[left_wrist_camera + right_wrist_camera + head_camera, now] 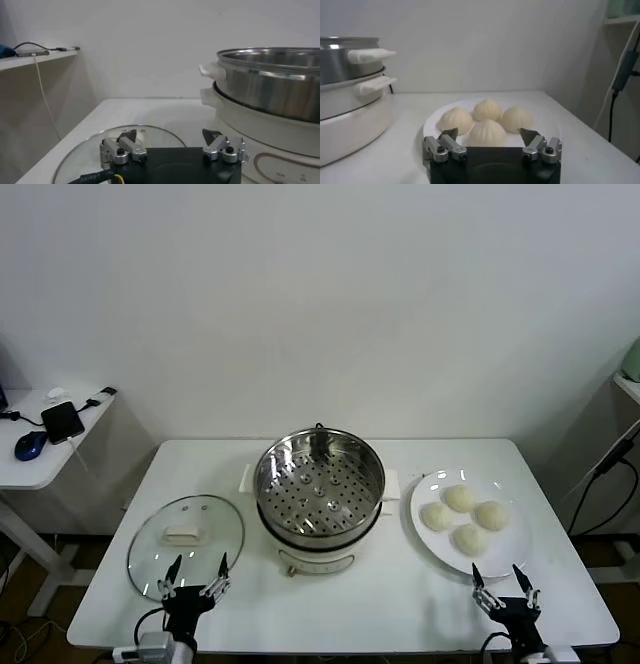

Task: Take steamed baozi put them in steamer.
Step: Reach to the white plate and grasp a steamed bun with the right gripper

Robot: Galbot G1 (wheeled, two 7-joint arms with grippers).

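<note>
Four baozi (465, 519) on plate (432, 489) right of empty steamer (319, 484); right gripper (505, 588) and left gripper (196, 577) both jaws wide, empty; buns look soft, light, easily dented — grip gently across the domed sides.

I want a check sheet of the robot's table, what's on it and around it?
Surface: white table, looks clean.
Job's things: four baozi on a white plate; steamer uncovered, with no buns in its tray.
Clutter: glass lid lying flat beside the steamer.
Grippers: left gripper open at the lid's near edge; right gripper open at the plate's near edge; neither holds anything.
Cables: black cable hanging off the table's right.
Surroundings: side desk with a blue mouse and a black device; plain white wall.
</note>
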